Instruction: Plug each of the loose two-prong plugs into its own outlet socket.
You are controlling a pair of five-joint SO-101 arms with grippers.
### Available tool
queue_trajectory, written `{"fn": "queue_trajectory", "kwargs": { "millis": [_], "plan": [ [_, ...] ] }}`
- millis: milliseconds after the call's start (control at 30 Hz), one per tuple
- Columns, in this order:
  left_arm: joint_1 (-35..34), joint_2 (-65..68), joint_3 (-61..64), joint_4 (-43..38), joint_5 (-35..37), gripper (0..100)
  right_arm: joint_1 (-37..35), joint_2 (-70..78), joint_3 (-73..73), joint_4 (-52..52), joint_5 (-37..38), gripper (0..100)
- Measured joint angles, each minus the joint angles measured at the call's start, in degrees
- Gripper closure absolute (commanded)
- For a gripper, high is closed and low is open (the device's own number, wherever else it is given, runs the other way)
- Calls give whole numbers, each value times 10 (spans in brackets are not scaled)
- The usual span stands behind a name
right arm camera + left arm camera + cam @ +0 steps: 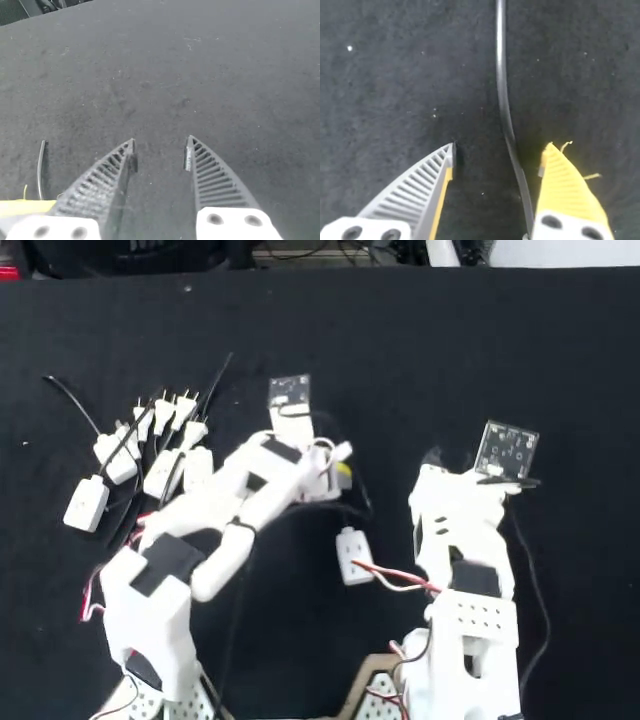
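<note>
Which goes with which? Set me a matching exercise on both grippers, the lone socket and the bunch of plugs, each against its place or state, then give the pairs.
Column one:
1. left gripper
2. right gripper
3. lone white socket
4. bunch of white plugs

Column two:
A. lies between the two arms
B. open, a black cable running between its fingers
C. clustered at the left of the high view
D. open above bare black table

Pairs: 1-B, 2-D, 3-A, 4-C.
</note>
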Motion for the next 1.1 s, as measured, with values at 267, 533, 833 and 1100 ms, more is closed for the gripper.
{"fn": "queue_trajectory", "kwargs": {
  "millis": [267,533,833,1100],
  "plan": [
    [-31,8,-61,150,4,970,0,0,0,0,0,842],
    [-98,8,-61,229,-8,883,0,0,0,0,0,842],
    [-119,-33,-43,248,-75,759,0,0,0,0,0,842],
    [-118,-171,-25,391,-330,828,0,0,0,0,0,842]
  ]
}}
